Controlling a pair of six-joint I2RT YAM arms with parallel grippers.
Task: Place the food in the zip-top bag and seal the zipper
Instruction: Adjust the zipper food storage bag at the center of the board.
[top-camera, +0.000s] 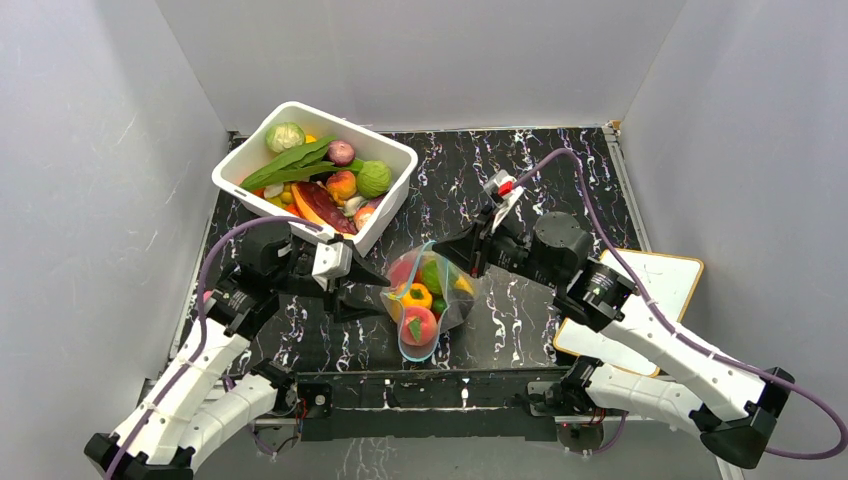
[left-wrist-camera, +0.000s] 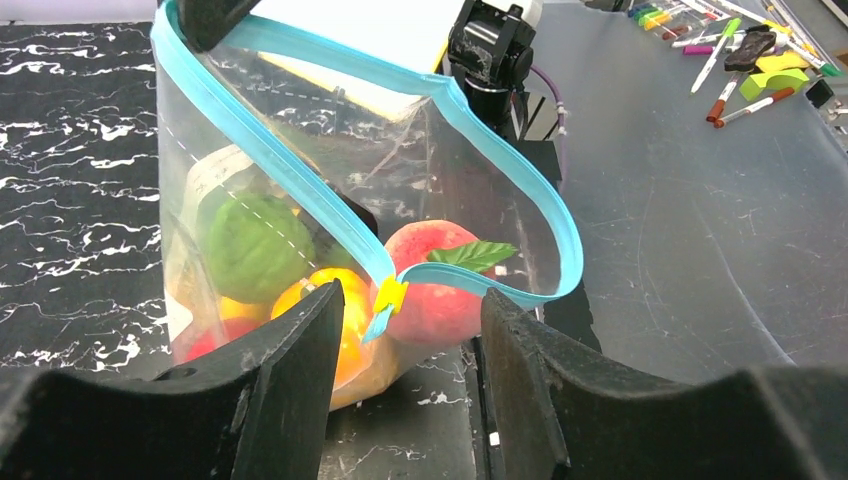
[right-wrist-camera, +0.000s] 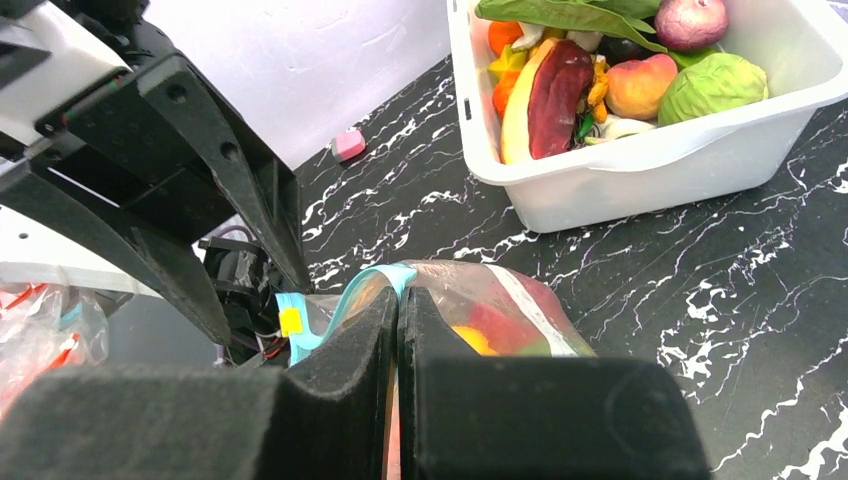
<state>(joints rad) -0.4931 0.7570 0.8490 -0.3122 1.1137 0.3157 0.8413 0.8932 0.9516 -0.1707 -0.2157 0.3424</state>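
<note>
The clear zip-top bag (top-camera: 432, 300) hangs near the table's front edge, its mouth gaping. Inside it is food: a peach with a leaf (left-wrist-camera: 440, 290), a green piece (left-wrist-camera: 255, 245) and a yellow-orange pepper (left-wrist-camera: 345, 320). The light-blue zipper (left-wrist-camera: 330, 215) loops round the mouth and ends at a yellow slider (left-wrist-camera: 390, 295). My left gripper (left-wrist-camera: 412, 300) is open, with one finger on each side of that slider end and a gap between. My right gripper (right-wrist-camera: 398, 295) is shut on the bag's blue edge at the far side of the mouth. More food fills the white tub (top-camera: 392, 200).
The white tub (right-wrist-camera: 640, 170) stands at the back left, close behind the left arm. A white board (top-camera: 650, 300) lies at the table's right edge under the right arm. Grey walls enclose the table. A small pink piece (right-wrist-camera: 348, 145) lies on the marble top.
</note>
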